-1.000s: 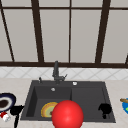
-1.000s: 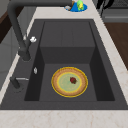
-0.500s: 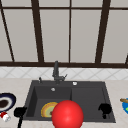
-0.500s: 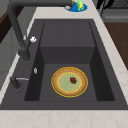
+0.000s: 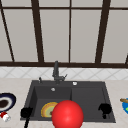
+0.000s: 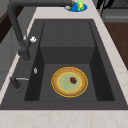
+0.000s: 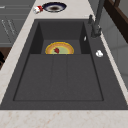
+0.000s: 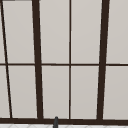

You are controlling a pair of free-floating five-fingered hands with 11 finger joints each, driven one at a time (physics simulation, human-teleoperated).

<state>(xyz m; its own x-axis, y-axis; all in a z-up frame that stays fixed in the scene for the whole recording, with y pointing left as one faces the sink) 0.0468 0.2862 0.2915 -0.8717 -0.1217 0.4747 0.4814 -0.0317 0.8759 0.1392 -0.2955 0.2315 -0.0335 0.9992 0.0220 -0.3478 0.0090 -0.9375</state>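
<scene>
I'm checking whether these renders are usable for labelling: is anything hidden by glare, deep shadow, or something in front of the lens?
Front view: even, flat light, no glare; a red ball close to the camera covers part of the plate in the sink; left hand and right hand read as dark blobs against it. Left side view: the plate is fully lit. Upper view: the window shows no reflections.

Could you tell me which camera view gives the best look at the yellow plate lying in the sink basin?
The left side view: the yellow plate shows whole, with a small red piece on it. In the right side view the sink's step hides its near edge. In the front view a red ball covers much of it.
</scene>
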